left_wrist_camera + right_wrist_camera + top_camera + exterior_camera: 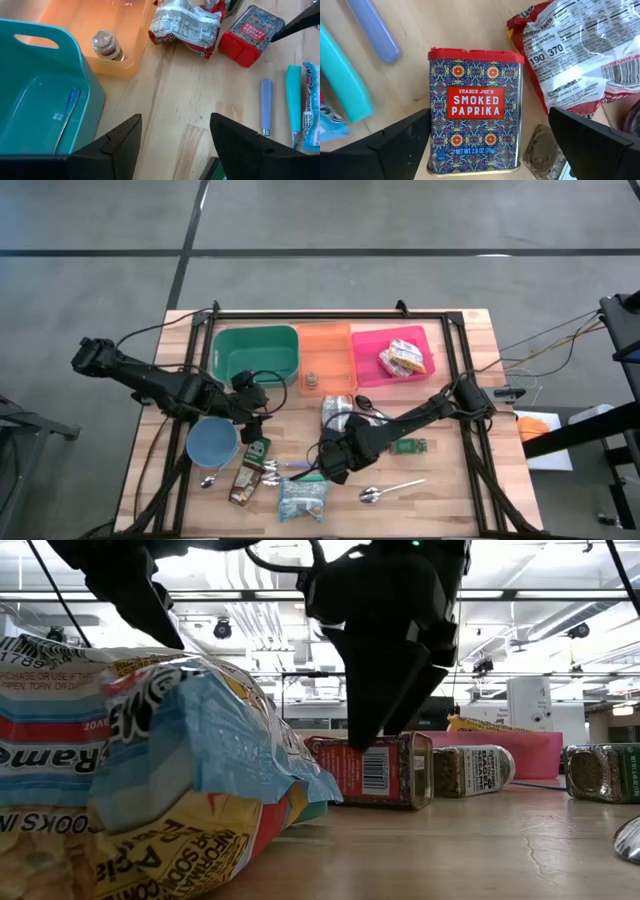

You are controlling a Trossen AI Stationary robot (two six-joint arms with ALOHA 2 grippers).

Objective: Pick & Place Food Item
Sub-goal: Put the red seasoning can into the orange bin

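Note:
A smoked paprika tin [475,110] with a red lid lies flat on the wooden table, label up. It also shows in the low view [372,772] and in the left wrist view [252,34]. My right gripper [489,116] hangs over it, pointing steeply down. It is open, with one finger on either side of the tin and a gap to each. In the high view my right gripper [335,463] is at the table's middle front. My left gripper [176,120] is open above bare table next to the green bin [255,355].
An orange bin [325,352] holds a spice jar [106,45], and a pink bin [393,352] holds two packets. A crumpled snack bag [575,55] lies beside the tin. A blue cup [212,442], a ramen packet [302,500], a spoon [385,492] and utensils [266,106] lie nearby.

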